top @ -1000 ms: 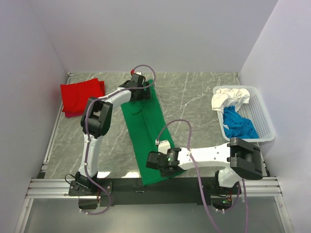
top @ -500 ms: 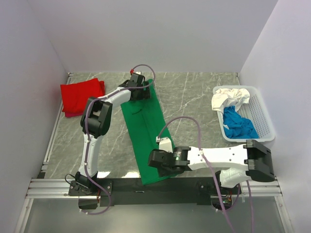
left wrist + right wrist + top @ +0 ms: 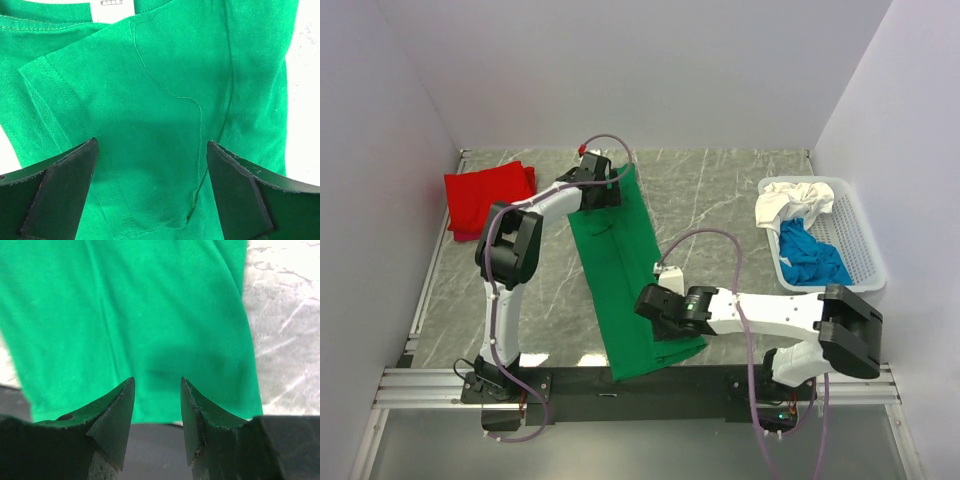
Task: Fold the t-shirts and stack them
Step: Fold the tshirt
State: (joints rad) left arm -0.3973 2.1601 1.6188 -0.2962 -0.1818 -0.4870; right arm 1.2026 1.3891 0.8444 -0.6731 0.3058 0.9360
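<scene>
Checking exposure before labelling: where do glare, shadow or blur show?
Top external: evenly lit, sharp, table free of glare. Left wrist: table blown out white beside the green t-shirt; soft shadow under the open left gripper. Right wrist: marble veins readable; dark shadow on the shirt ahead of the right gripper.

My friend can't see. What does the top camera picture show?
A long green t-shirt lies folded into a strip on a grey table, the left gripper open over its far end and the right gripper open over its near end. A folded red t-shirt sits far left; a white basket at right holds a white t-shirt and a blue t-shirt.
</scene>
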